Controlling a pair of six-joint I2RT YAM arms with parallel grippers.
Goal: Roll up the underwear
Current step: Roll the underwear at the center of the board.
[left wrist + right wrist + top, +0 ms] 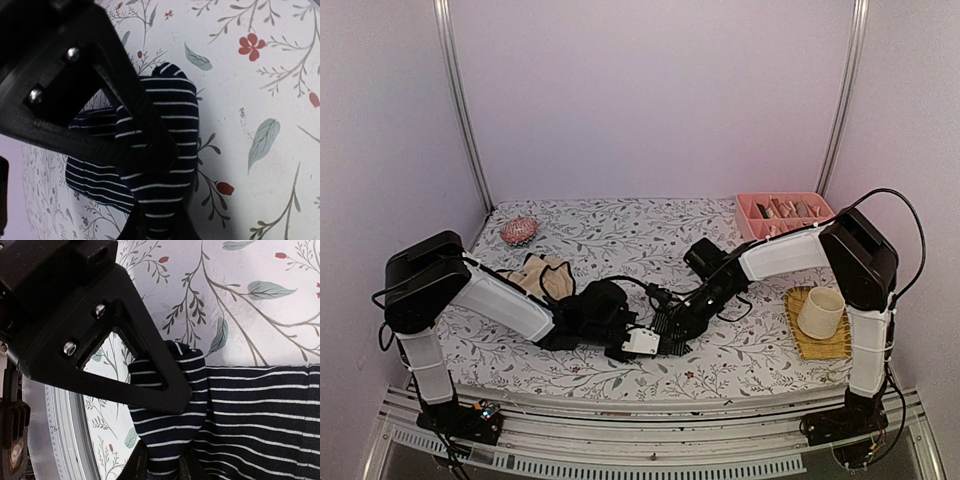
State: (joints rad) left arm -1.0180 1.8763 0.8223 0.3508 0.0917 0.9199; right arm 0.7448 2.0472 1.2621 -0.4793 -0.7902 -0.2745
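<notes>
The dark navy underwear (172, 102) with thin pale stripes lies bunched on the flowered tablecloth. My left gripper (159, 200) is shut on one fold of it. The same navy underwear (260, 405) spreads flat to the right in the right wrist view, and my right gripper (167, 445) is opening around a raised fold at its edge. From above, the left gripper (618, 342) and right gripper (665, 335) meet near the table's front middle and hide the navy cloth. The beige underwear (545, 275) with black edging lies crumpled behind the left arm.
A round reddish-pink hairbrush (518, 231) sits at the back left. A pink tray (748, 212) with several items stands at the back right. A cream cup (820, 312) rests on a yellow mat (798, 338) by the right arm. The table's metal front edge (60, 430) is close.
</notes>
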